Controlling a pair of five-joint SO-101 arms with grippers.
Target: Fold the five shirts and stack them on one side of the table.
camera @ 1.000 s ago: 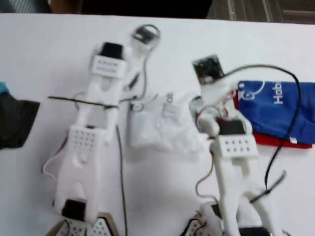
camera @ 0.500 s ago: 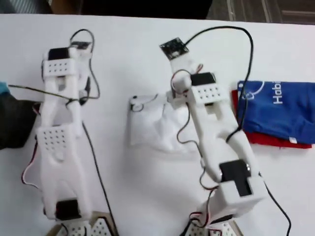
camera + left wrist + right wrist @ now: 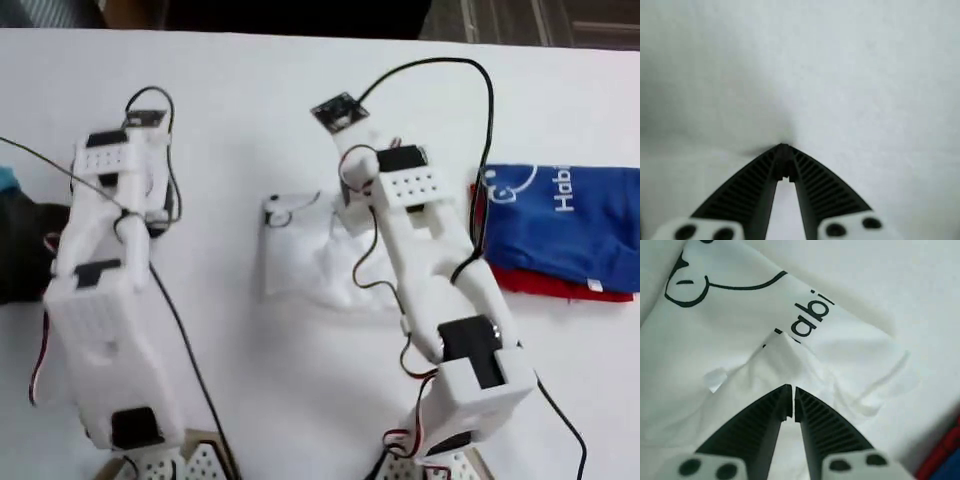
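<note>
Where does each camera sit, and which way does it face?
High view: fixed above, looking down on table, left arm, right arm, white shirt.
Left wrist view: on that arm, facing bare table past the left gripper.
Right wrist view: on that arm, facing the white shirt past the right gripper.
High and right wrist views share the white shirt.
</note>
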